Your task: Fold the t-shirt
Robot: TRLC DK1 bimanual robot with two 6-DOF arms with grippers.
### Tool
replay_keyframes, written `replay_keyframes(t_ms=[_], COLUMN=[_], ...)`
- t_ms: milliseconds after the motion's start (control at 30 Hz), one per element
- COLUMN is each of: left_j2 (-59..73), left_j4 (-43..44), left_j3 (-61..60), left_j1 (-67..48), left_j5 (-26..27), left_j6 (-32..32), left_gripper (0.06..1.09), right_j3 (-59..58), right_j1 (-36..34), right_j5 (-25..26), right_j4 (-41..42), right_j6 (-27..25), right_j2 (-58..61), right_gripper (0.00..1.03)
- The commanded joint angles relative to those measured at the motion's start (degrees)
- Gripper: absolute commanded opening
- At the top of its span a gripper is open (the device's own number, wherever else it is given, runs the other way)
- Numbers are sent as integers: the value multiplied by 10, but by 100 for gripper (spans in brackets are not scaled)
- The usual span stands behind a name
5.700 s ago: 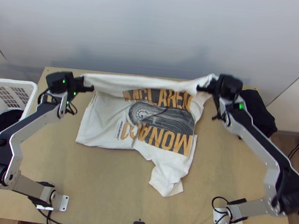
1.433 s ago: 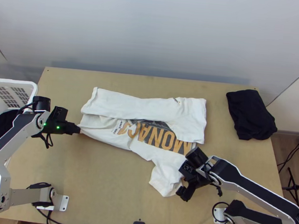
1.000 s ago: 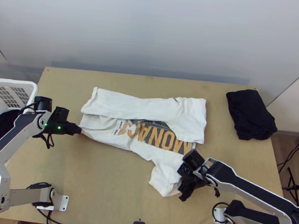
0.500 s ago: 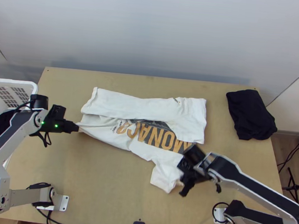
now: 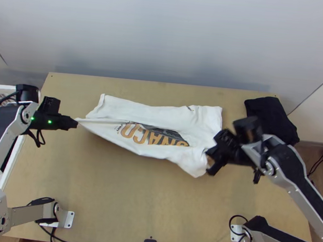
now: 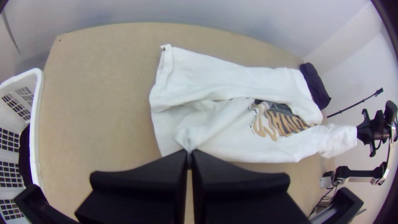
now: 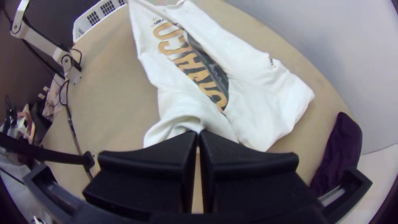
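Note:
The white t-shirt lies along the table's middle, its far side folded over in a strip and the near side pulled up, with part of the dark and orange print showing. My left gripper holds the near edge at the shirt's left end; in the left wrist view, the left gripper is shut on the bunched cloth. At the shirt's right end is my right gripper. In the right wrist view, the right gripper is shut on gathered cloth of the t-shirt.
A folded black cloth lies at the table's far right. The white basket with dark cloth inside stands beyond the left edge. Bare wood of the table stretches nearer the arm bases.
Both grippers have moved, the left one leftward and the right one up the picture and rightward. The shirt's near edge has been drawn toward its far side and pulled straighter between them.

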Motion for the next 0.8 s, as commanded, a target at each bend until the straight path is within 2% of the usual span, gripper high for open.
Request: replay_keyframes(t_ms=[0,167,300,467,767], left_j2=[15,58,130,196,286], left_j4=[-25,-27,-20,-13,25], left_j3=[48,90,147,211,242], left_j1=[-3,-8,-8,-13,-53], left_j5=[0,0,-1,-1,-12], left_j6=[-11,-44,-101,-146,-176], left_gripper=[9,9,9,9,9], right_j3=[67,97,122,158,170], right_j1=[-74,-145,-194,-224,-255], right_j5=[-4,-17,-36,-36,-35], right_j4=[12,72,113,150,196], right_j6=[-20,-18,-12,-10,-17], right_j2=[34,93,150,215,325], right_gripper=[3,3,3,3,3])
